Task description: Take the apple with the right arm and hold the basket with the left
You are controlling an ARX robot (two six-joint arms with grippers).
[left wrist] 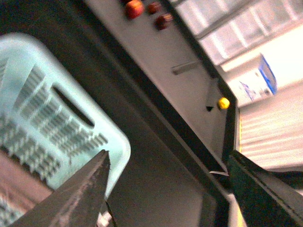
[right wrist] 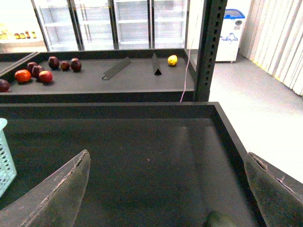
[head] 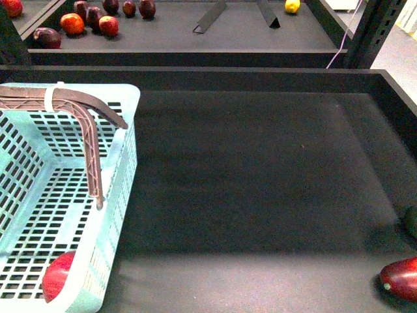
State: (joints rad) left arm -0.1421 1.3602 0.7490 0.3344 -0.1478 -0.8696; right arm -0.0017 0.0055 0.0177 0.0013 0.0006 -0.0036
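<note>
the basket [head: 114, 195] sits at the left edge of the front view, with the apple [head: 58, 276] inside it at lower left. both the left gripper [left wrist: 168, 189] and right gripper [right wrist: 165, 189] have jaws spread wide, holding nothing.

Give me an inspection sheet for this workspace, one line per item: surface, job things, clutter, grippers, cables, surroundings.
Surface: dark matte tray with raised black walls, mostly bare.
Job things: turquoise basket at the tray's left, brown handles folded over its rim; apple lies inside its near corner.
Clutter: maroon fruit at the tray's near right corner, a dark green item just behind it.
Grippers: left gripper open, beside the basket, holding nothing; right gripper open, above the tray, empty.
Cables: one thin pale cable hanging by the shelf post.
Surroundings: rear shelf with red and dark fruit, a yellow fruit, two metal dividers; glass-door fridges beyond.
</note>
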